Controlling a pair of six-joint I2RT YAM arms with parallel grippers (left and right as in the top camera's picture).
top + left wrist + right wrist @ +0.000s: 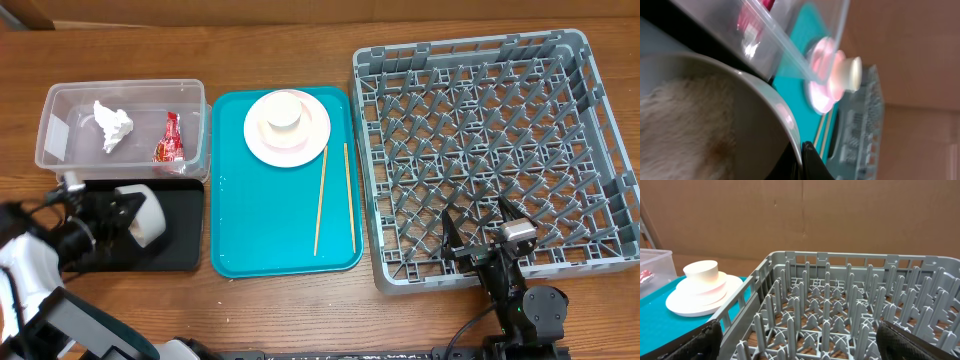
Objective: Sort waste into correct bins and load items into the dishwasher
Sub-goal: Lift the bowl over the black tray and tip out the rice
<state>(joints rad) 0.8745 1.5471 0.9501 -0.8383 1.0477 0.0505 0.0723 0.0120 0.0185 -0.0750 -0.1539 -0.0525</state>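
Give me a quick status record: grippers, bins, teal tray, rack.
left gripper: shut on white bowl, tilted over black tray
right gripper: open, above near side of dish rack
clear tub: tissue wad and red wrapper inside
teal tray: pink plate with white cup on it; two chopsticks beside
rack load: no dishes

tub [125,86] behind shallow tray [185,238], serving tray [260,225] right of both; rack [560,150] rightmost

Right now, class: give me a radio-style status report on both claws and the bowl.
Left claw shut on white bowl, tipped over black tray. Right claw open, above near edge of grey rack. Plate, cup, chopsticks not yet loaded, on teal tray.
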